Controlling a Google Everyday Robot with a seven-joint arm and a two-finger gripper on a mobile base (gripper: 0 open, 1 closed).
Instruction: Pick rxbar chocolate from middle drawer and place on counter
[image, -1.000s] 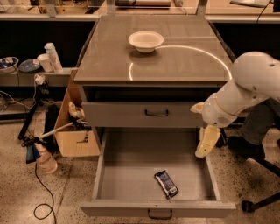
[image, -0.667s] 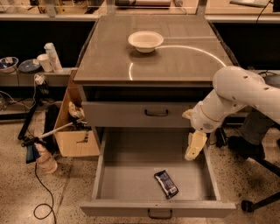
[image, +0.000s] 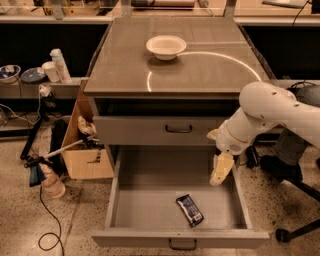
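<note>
Gripper (image: 220, 174), fully open, hangs over the open drawer (image: 150, 202); it should square across the nearby chocolate bar (image: 190, 209) before descending.

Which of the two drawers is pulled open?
The lower, deeper middle drawer, holding the rxbar chocolate; the gripper hangs over its right side. The upper drawer is shut.

One high view, facing counter (image: 120, 70) — mid-distance, end effector (image: 219, 175) lower right
</note>
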